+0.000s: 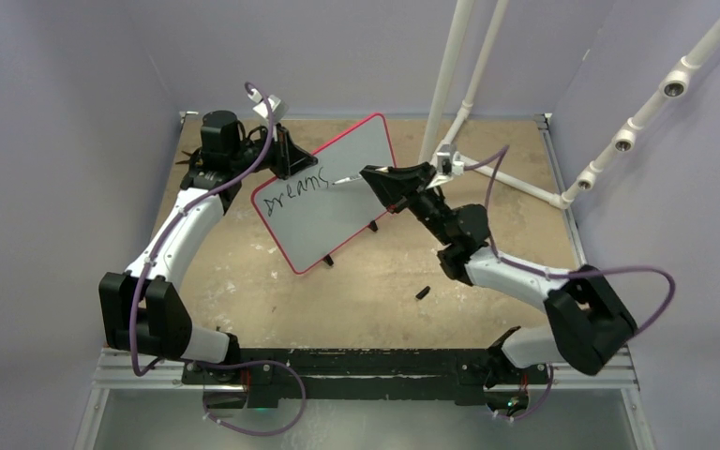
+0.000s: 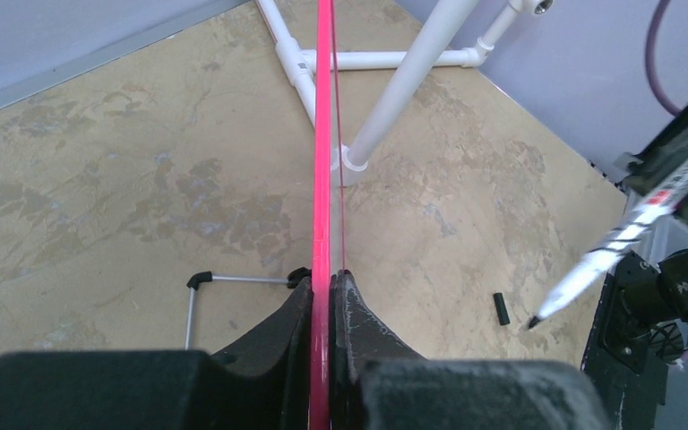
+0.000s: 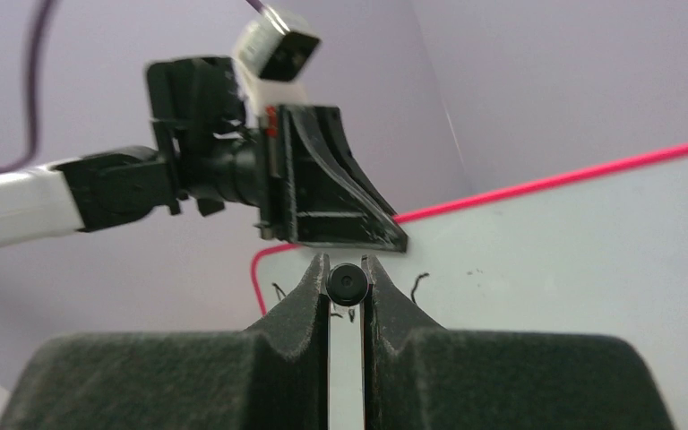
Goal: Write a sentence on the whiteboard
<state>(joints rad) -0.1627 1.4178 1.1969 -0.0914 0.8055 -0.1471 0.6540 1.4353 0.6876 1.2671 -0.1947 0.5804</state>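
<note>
The whiteboard (image 1: 337, 211), white with a red rim, is held tilted above the table. Black writing, the start of the sentence (image 1: 292, 187), reads "Dreams" along its upper left. My left gripper (image 1: 286, 155) is shut on the board's upper left rim. In the left wrist view the rim (image 2: 323, 134) runs edge-on between the fingers (image 2: 358, 309). My right gripper (image 1: 396, 181) is shut on a marker (image 1: 345, 178), whose tip is clear of the board. In the right wrist view the marker (image 3: 347, 285) is seen end-on between the jaws, with the board (image 3: 546, 269) behind.
A small black marker cap (image 1: 423, 292) lies on the tan tabletop right of centre. White pipes (image 1: 459, 84) rise at the back right, with a pipe base on the table (image 1: 516, 178). The board's thin wire foot (image 2: 193, 300) hangs under it.
</note>
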